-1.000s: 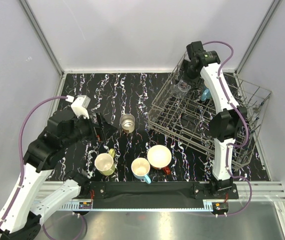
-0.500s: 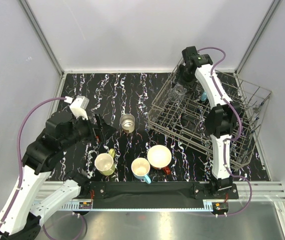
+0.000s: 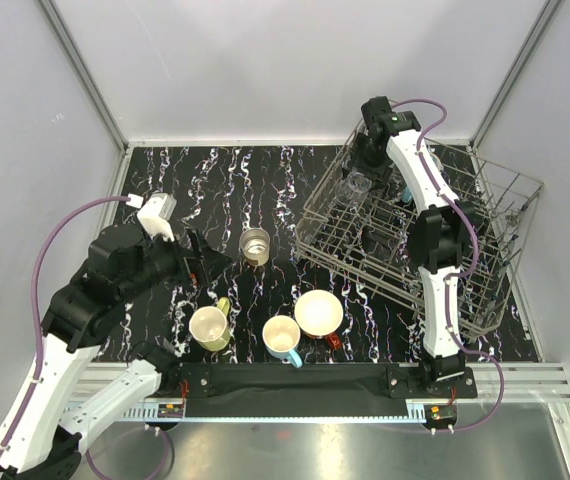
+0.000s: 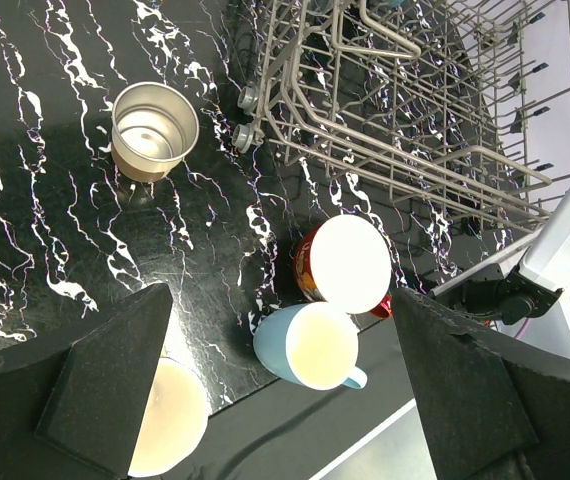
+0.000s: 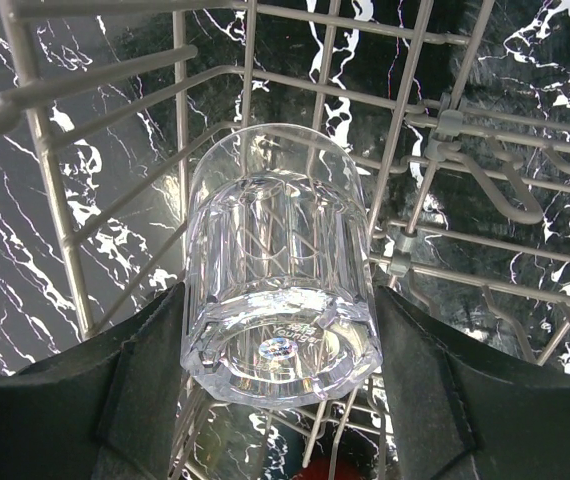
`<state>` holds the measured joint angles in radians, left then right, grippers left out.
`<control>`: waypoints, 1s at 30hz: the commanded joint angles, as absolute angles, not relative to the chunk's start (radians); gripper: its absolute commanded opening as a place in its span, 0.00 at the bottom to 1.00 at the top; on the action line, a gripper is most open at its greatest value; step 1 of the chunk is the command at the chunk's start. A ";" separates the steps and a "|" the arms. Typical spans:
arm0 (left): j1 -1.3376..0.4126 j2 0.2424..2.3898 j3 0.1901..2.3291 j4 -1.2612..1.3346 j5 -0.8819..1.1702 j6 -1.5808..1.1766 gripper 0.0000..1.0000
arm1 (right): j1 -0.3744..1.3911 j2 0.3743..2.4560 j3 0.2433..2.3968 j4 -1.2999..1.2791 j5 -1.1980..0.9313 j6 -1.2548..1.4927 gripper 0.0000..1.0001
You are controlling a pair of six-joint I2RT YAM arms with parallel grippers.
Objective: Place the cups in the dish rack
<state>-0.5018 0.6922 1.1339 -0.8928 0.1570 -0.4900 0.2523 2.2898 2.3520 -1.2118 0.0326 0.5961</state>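
Black tabletop (image 3: 265, 190) — white marble veining, pale enclosure walls (image 3: 265, 60), aluminium corner posts (image 3: 83, 70)

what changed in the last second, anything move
The right gripper, still clamped on the clear tumbler, lowered it at the far-left corner of the dish rack. The left gripper stayed open; the steel cup, yellow-green mug, light-blue mug and red mug did not move.

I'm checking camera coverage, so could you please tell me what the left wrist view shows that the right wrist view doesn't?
Only left wrist: steel cup, red mug, light-blue mug and a half-hidden fourth cup, on the table. Only right wrist: clear tumbler gripped between the right fingers. Both: dish rack wires and the marbled table.
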 commanded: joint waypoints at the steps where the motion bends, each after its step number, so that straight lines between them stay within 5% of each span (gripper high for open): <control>1: -0.505 0.681 1.127 -0.871 0.169 -0.472 0.99 | 0.241 2.296 2.405 -1.213 0.044 0.601 0.29; 6: -0.505 0.676 1.121 -0.871 0.169 -0.476 0.99 | 0.241 2.310 2.418 -1.229 0.051 0.610 0.12; 8: -0.505 0.675 1.117 -0.870 0.173 -0.477 0.99 | 0.239 2.313 2.424 -1.227 0.038 0.609 0.21; 9: -0.505 0.673 1.114 -0.867 0.176 -0.477 0.99 | 0.238 2.319 2.427 -1.232 0.038 0.611 0.36; 18: -0.505 0.675 1.121 -0.870 0.181 -0.471 0.99 | 0.239 2.313 2.444 -1.241 0.034 0.607 0.66; 30: -0.505 0.660 1.115 -0.877 0.181 -0.479 0.99 | 0.238 2.301 2.444 -1.258 0.032 0.594 0.87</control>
